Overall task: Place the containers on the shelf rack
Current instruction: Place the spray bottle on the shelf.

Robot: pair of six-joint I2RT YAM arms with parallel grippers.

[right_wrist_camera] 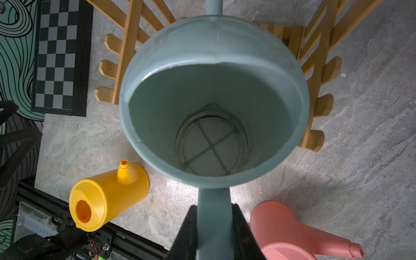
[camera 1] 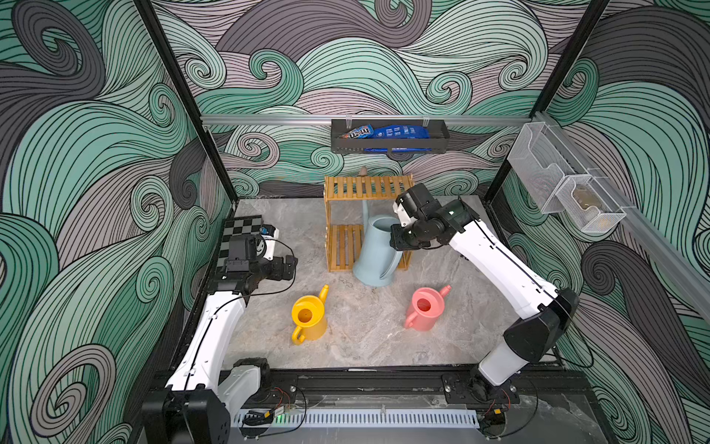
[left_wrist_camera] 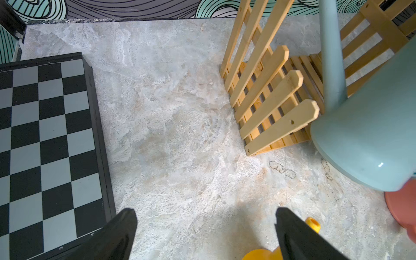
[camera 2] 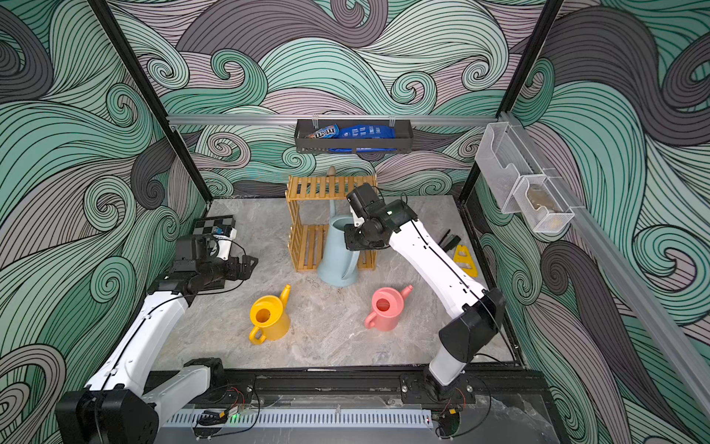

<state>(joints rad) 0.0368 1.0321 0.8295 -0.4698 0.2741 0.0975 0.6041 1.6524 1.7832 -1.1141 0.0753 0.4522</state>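
So the shelf rack [camera 1: 368, 187] is set at the back of the marble-look tabletop [camera 1: 365, 346], and everything else is easiest placed off it. The pale blue watering can [camera 1: 374, 253] is seen right at the rack's open front, on the right arm's side. Its body is tipped a bit and overlaps the lower tier in both top views. Its long spout is run up through the rack, with the beige tip poking out behind the top tier. Whether its base is down on the table or lifted just clear can't be told tbh. Its handle is pinched by the right gripper [right_wrist_camera: 214, 208], whose fingers are clamped against both sides of it in the right wrist view. The left gripper [left_wrist_camera: 205, 212] is spread wide with nothing in it, off to the left arm's side of the rack and just beside a black-and-grey chessboard [camera 1: 236, 234]. The yellow watering can [camera 1: 309, 317] is stood upright well in front of the rack, toward the left arm's side, spout pointed back at the rack. The pink watering can [camera 1: 424, 309] is stood upright in front of the rack too, toward the right arm's side, well apart from the yellow one. Both small ones are sat on the table, not on the rack yet. Above the rack, a black wall tray [camera 1: 388, 144] is hung on the back wall with snack bags [camera 1: 399, 132] inside it.
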